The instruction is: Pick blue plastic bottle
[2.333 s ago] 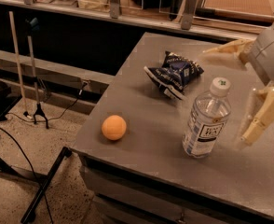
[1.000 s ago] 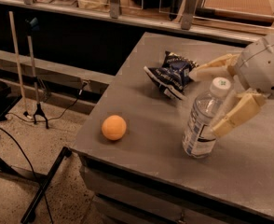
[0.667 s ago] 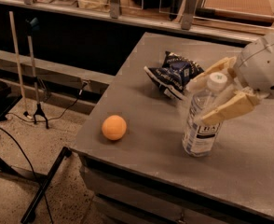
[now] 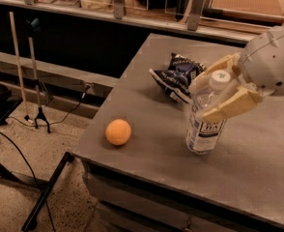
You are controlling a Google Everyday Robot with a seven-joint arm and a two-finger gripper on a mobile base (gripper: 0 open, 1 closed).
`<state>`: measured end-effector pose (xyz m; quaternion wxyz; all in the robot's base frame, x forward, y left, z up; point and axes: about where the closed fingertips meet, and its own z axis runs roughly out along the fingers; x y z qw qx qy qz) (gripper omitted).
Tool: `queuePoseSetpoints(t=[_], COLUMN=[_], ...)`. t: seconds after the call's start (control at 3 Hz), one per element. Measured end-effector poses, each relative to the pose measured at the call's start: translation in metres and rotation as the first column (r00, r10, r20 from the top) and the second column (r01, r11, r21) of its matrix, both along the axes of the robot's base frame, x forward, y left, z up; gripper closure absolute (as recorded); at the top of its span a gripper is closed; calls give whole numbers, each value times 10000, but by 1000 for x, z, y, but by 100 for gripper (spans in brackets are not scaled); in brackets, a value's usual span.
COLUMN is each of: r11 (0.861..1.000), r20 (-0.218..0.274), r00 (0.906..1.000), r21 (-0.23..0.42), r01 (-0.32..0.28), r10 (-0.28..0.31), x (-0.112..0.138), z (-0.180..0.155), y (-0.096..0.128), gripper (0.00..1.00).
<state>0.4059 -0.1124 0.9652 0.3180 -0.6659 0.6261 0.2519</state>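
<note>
The blue plastic bottle (image 4: 205, 129) is clear with a white cap and a white label. It stands on the grey table (image 4: 147, 105) near the front edge, leaning slightly. My gripper (image 4: 200, 100) reaches in from the right. Its two cream fingers (image 4: 231, 105) are pressed on either side of the bottle's neck and shoulder, just below the cap. The bottle's base still rests on the table.
A dark blue foil snack bag (image 4: 178, 76) lies just behind the bottle. An orange ball (image 4: 118, 132) sits at the table's front left corner. A railing and shelf run behind the table. Stands and cables are on the floor at left.
My gripper has moved left from beside the bottle and its wide-open fingers have closed in around the bottle's top. The bottle now leans slightly.
</note>
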Motion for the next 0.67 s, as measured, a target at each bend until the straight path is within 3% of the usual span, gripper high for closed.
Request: queuePoseSetpoints(t=[0.33, 0.67], r11=[9991, 9991], r20=[586, 587], r00=[9974, 9974], r21=[121, 121], r01=[-418, -418], r10=[410, 410], x=[10, 10], z=[52, 52], y=[16, 16], gripper=[100, 100])
